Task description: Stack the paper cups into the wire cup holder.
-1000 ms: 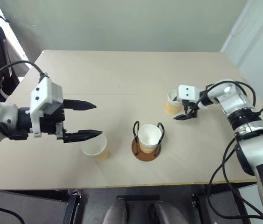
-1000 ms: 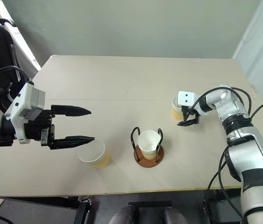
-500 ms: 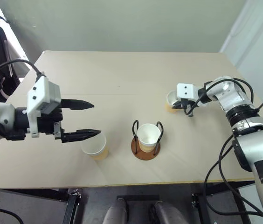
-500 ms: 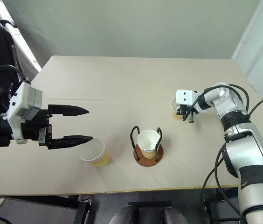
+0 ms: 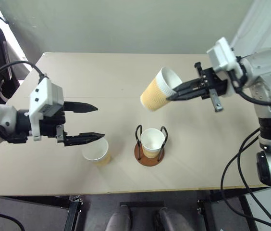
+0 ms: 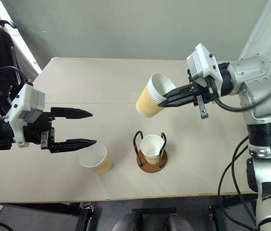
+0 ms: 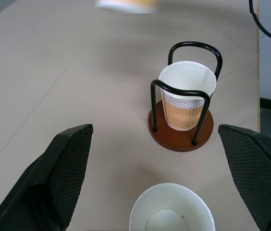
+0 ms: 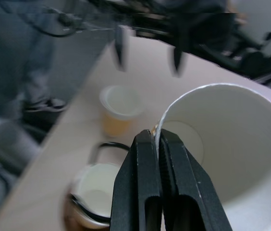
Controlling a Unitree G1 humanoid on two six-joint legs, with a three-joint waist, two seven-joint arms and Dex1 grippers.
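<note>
Paper cup rim pinched in right tool, left tool spread wide

Up off the table now: far-right paper cup lifted clear, hanging tilted in the air, mouth turned toward the right, no longer standing at the right side of the tabletop. Right gripper clamped on its rim, one finger inside and one outside, where a second ago open beside the cup and half a second ago closing on it down at the table. Right arm raised and swung in toward the middle, carrying the cup to a spot above and just to the far side of the wire cup holder.
</note>
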